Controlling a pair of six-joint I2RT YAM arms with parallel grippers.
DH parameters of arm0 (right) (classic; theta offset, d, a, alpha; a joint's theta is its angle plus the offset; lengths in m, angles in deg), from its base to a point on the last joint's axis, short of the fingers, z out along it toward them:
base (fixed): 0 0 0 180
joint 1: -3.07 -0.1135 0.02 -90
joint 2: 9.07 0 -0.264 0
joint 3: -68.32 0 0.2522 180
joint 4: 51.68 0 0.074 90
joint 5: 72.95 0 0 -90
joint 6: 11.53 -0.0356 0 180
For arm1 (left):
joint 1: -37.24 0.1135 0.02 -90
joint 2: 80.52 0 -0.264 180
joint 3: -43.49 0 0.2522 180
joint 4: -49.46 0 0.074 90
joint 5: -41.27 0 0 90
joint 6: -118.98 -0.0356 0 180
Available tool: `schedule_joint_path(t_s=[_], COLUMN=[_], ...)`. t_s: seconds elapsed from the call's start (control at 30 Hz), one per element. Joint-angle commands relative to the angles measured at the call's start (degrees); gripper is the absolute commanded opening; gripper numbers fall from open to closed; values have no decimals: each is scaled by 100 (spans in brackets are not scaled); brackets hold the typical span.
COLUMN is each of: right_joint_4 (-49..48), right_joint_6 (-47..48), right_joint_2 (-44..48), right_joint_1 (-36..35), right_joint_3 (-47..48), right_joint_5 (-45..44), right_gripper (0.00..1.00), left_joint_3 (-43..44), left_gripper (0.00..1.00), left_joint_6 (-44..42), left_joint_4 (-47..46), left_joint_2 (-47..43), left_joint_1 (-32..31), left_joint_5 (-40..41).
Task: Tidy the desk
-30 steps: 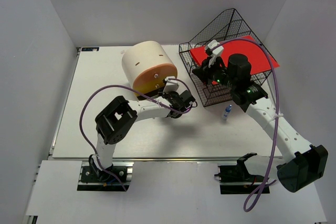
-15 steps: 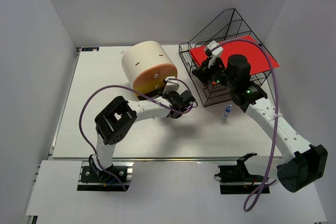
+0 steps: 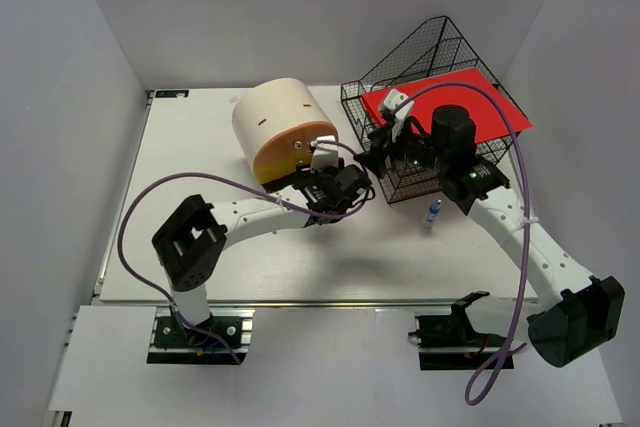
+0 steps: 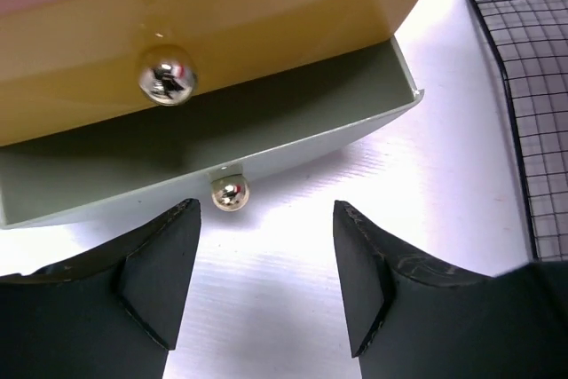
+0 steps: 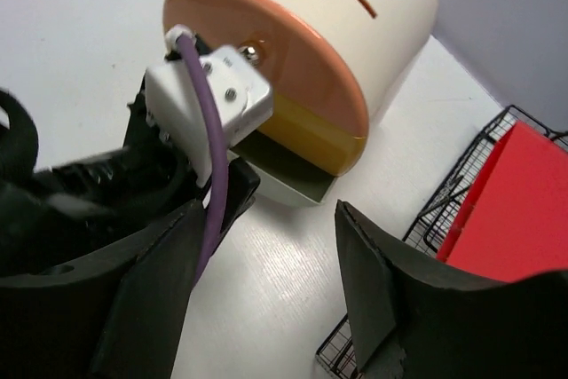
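Note:
The desk [image 3: 180, 207] is a white tabletop. At its back stands a cream cylindrical drawer box [image 3: 285, 127] with an orange front, its lower grey drawer [image 4: 293, 148] pulled partly out. My left gripper [image 3: 314, 181] sits just in front of that drawer, open and holding nothing [image 4: 266, 219]. The drawer's small silver knob [image 4: 230, 193] lies just ahead of the left fingertip, untouched. My right gripper [image 3: 370, 159] hangs open and empty [image 5: 271, 219] between the box and the wire rack, above the left wrist.
A black wire-mesh rack [image 3: 430, 97] holding a red folder [image 3: 455, 107] stands at the back right. A small blue-and-white bottle lies in front of it. A purple cable [image 5: 209, 193] crosses the right wrist view.
Both grippers went from shut to open. The left one let go of the drawer knob and its elbow swung down-left. The right gripper shifted only slightly.

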Motion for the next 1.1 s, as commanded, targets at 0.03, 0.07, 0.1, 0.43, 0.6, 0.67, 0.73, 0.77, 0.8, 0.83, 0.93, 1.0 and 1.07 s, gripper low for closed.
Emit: schedule_joint_path(t_s=[0.03,0.07,0.1,0.43,0.6,0.67,0.73,0.77,0.8,0.83,0.93,1.0,1.07], right_joint_4=[286,443,549,1884,3007,3378,3843,3959,4030,4117,4364,4102,4013], right_joint_6=[540,618,671,1260,1761,2016,2226,2280,2315,2316,2246,2035,1868], right_joint_2=[277,295,312,461,690,751,883,962,1041,1303,1603,1779,1947], right_joint_1=[61,70,88,149,140,149,140,149,141,175,481,597,799], right_joint_3=[311,503,601,1507,1533,1577,1421,1315,1166,990,392,-223,-452], right_joint_5=[452,453,435,162,408,217,-134,-467,-618,-715,-874,-980,-1015], right_gripper=[65,63,60,17,27,35,47,50,50,51,54,59,61], left_joint_3=[-201,-367,-482,-2389,-2644,-2689,-2802,-2829,-2864,-2891,-3031,-3172,-3268], left_gripper=[71,70,70,12,13,27,56,63,71,72,74,75,75], left_joint_6=[-31,-66,-84,-1909,-2553,-2773,-2974,-3028,-3080,-3220,-3362,-3423,-3485], left_joint_4=[22,40,48,-734,-488,-296,-207,-198,-198,-180,-223,-294,-391], left_joint_2=[-724,-892,-1059,-4406,-5795,-6008,-6306,-6377,-6465,-6640,-7017,-7212,-7476], left_joint_1=[-57,-58,-110,-58,13,13,13,13,13,13,13,13,13], left_joint_5=[-89,-115,-141,-1520,-1680,-1513,-1417,-1355,-1329,-1320,-1293,-1284,-1311])
